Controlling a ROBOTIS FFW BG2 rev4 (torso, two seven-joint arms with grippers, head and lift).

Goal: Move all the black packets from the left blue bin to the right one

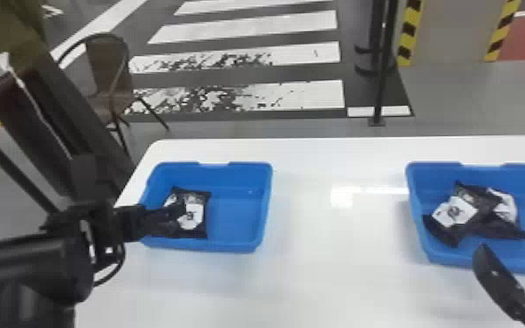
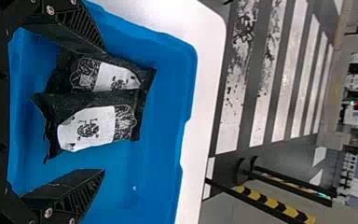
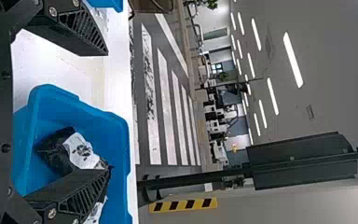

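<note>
Grey floor beyond the bench, painted with broad white crosswalk stripes (image 1: pixel 248 28), the paint worn and flaking on the nearer ones. Brown chair (image 1: pixel 109 56) on the robot's left; a black post (image 1: pixel 381 87) farther right, and near it a pillar (image 1: pixel 453 35) edged in yellow-and-black bands. Strip lights (image 3: pixel 292 60) on the ceiling, seen from the right wrist.

Bench (image 1: pixel 318 270) white, glossy, one rounded far corner. Two blue bins on it, well apart.

Left bin (image 1: pixel 237 213): two black packets with white labels, lying toward its left side. From the left wrist, one packet (image 2: pixel 91 130) partly overlaps the other packet (image 2: pixel 116 77), edges crumpled.

Left claw (image 1: pixel 175 218) comes over the left wall of that bin, tips above the packets. Its own wrist view has the fingers spread wide, both packets showing in the span between them and lying closer to one finger; nothing gripped. Whether that finger touches the farther-lapped packet, cannot tell.

Right bin (image 1: pixel 434 187): a loose heap of black packets (image 1: pixel 479 200) with white labels, some overlapping, set mostly in its left and middle part. Exact count, cannot tell.

Right claw (image 1: pixel 514 253) at the near side of the right bin, fingers well parted, empty. In its own wrist view, one finger covers part of the heap.
</note>
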